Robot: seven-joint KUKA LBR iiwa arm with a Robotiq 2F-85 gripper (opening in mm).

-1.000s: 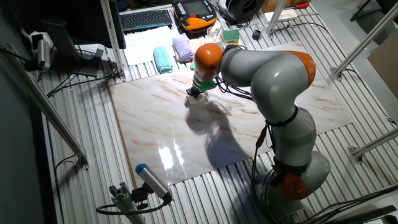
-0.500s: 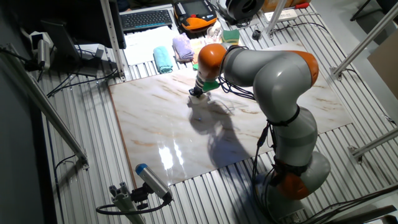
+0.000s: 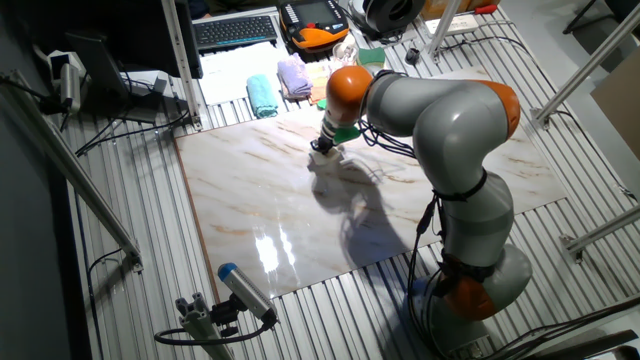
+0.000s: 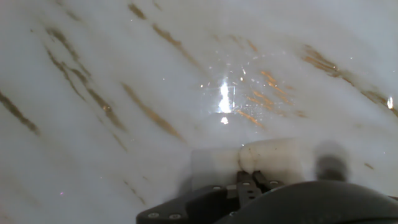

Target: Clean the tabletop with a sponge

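Note:
The white marble-look tabletop (image 3: 250, 190) with tan veins fills the middle of the fixed view and the whole hand view (image 4: 124, 74). My gripper (image 3: 323, 148) points down at the slab's far middle part. In the hand view a cream-beige sponge (image 4: 277, 154) sits pressed against the slab right at my gripper (image 4: 252, 182), whose jaws are closed tight on its near edge. Its reflection shows pale beside it. In the fixed view the sponge shows just below the hand.
Behind the slab lie a folded teal cloth (image 3: 262, 96), a lilac cloth (image 3: 294, 75) and a green-and-yellow sponge (image 3: 371, 57). A keyboard (image 3: 236, 30) and an orange device (image 3: 317, 22) stand further back. A blue-tipped camera is mounted on a metal post in front.
My hand has slid to the right and slightly back along the slab over the last second, staying down on the surface.

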